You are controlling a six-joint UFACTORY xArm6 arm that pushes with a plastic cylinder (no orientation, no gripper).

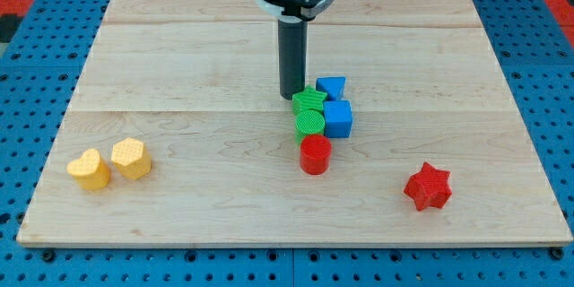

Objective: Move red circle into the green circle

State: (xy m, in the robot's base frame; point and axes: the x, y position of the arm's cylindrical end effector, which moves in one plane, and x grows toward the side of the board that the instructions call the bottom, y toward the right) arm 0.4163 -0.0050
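The red circle (315, 154) stands near the board's middle, just below the green circle (309, 124) and touching or nearly touching it. A green star (309, 100) sits right above the green circle. My tip (291, 97) rests at the green star's upper left edge, above both circles. The rod rises straight up to the arm at the view's top.
A blue cube (337, 118) sits right of the green circle, with another blue block (332, 87) above it. A red star (427, 186) lies at lower right. A yellow heart and a yellow hexagon lie at lower left. The wooden board (179, 54) ends on blue pegboard.
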